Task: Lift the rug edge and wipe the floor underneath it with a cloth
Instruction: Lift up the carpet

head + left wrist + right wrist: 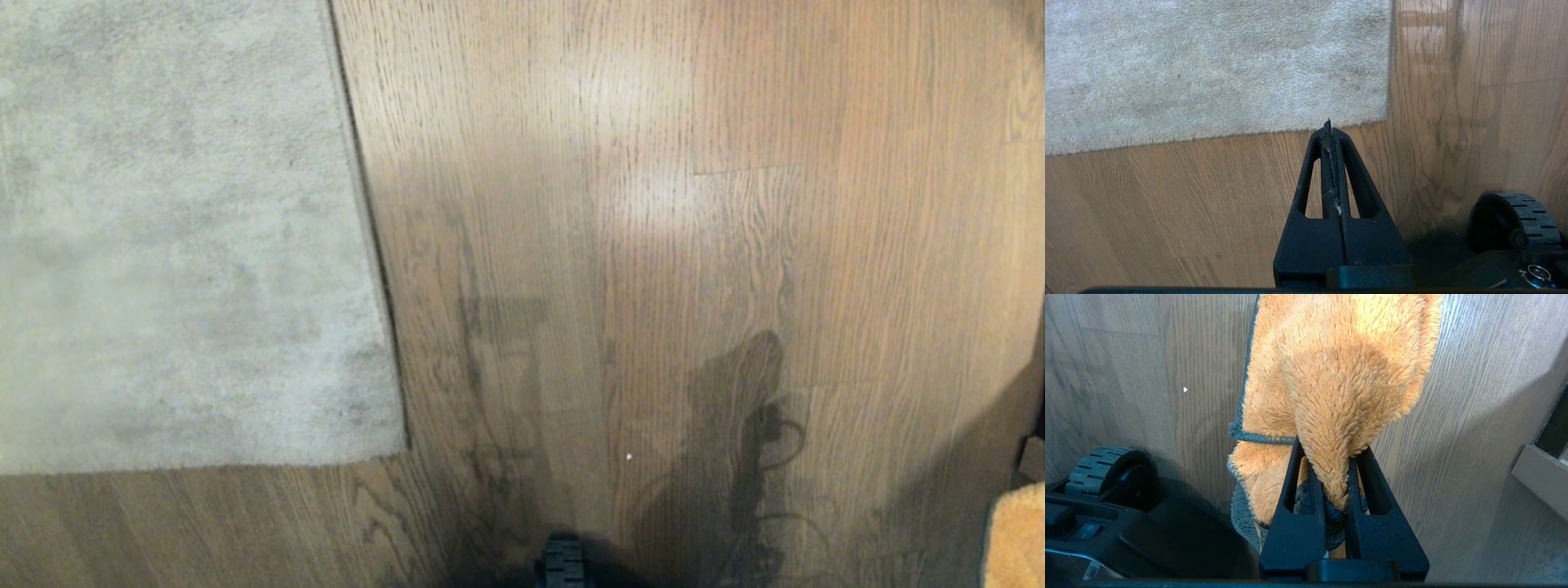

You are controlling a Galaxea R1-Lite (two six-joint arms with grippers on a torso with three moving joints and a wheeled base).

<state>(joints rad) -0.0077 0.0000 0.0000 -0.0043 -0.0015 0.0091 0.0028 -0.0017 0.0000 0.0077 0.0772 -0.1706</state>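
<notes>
Head view first: mostly the floor (653, 245), brown wood-grain planks with dark streaks and a soft shine patch near the middle. The pale grey-beige rug (163, 245) fills the upper left, lying flat, and the rug edge (367, 245) runs as a straight line slanting down to a corner. Dark shadows of the robot's arms fall across the planks lower down. A black ridged wheel (563, 563) pokes in at the bottom, and a bit of the orange cloth (1016, 535) shows at the bottom right corner. Neither arm shows up here.

Left wrist view: the left tool (1328, 124) hangs over bare planks with its tip just short of the rug's near border, close to the corner. Its two black fingers are pressed fully together, nothing between them except some lint. The rug edge (1390, 61) lies flat on the floor here too. The wheel (1515, 218) and dark base sit off to one side.

Right wrist view: the right tool (1336, 457) is clamped on a bunched fold of the fuzzy orange cloth (1339, 375), dark grey trim showing, the rest draping out past the fingers above the planks. A pale baseboard-like strip (1539, 479) sits at one edge, wheel (1102, 465) at the other.
</notes>
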